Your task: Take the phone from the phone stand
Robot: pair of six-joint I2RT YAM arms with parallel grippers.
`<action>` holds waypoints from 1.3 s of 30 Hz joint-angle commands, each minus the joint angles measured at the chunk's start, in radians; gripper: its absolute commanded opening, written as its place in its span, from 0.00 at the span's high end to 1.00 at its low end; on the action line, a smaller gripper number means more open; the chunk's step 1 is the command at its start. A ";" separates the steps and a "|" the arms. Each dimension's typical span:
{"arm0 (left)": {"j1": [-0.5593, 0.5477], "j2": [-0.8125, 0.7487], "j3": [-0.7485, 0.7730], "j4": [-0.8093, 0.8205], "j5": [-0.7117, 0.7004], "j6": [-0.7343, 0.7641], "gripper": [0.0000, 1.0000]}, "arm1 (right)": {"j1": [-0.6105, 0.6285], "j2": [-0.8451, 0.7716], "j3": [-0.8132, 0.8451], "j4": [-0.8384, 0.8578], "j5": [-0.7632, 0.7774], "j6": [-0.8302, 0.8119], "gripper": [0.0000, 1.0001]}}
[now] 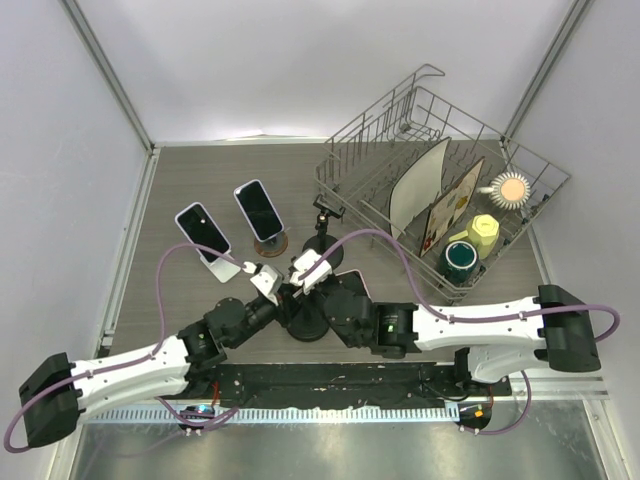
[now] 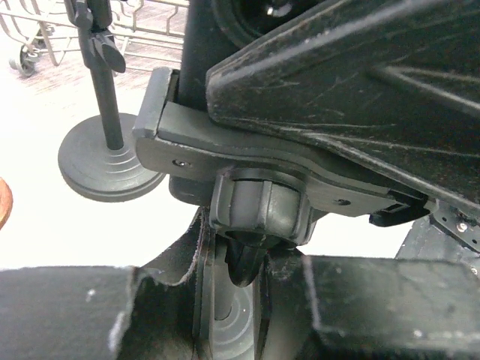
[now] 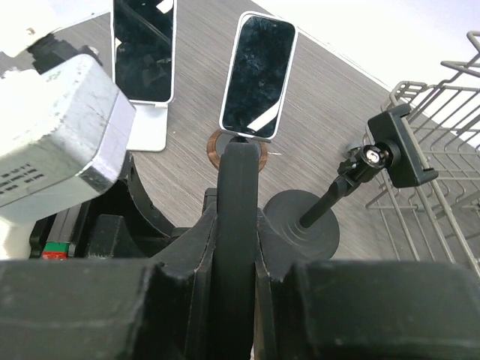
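1. The phone [image 3: 238, 187] lies at the near centre of the table [image 1: 200, 180], just right of the phone stand [image 1: 305, 325] where both arms meet. In the top view the arms hide most of it.
2. The right wrist view shows the stand's black phone holder edge-on as a thin dark slab. Its long axis runs away from the fingers toward the back of the table. Its tilt cannot be told.
3. The right end effector [image 3: 238, 255] is narrow, clamped on the stand's empty phone holder.
4. The left end effector [image 2: 240, 300] is narrow, its fingers closed on the stand's stem just below the ball joint.
5. Behind stand a second phone [image 3: 142, 49] on a white stand [image 3: 150, 127] and a third phone [image 3: 259, 75] on a wooden base [image 3: 215, 150].
6. An empty black stand [image 3: 304, 225] is near on the right, with a dish rack [image 1: 372, 130] beyond.
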 commanded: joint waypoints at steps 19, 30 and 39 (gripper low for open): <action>-0.036 -0.032 -0.040 0.089 -0.306 -0.071 1.00 | 0.010 0.124 0.087 -0.023 0.535 0.062 0.99; -0.133 -0.002 -0.042 0.125 -0.384 -0.074 1.00 | -0.059 0.156 0.121 -0.051 0.558 0.115 0.99; -0.134 -0.026 -0.046 0.102 -0.422 -0.063 1.00 | -0.073 0.106 0.111 -0.066 0.488 0.158 0.99</action>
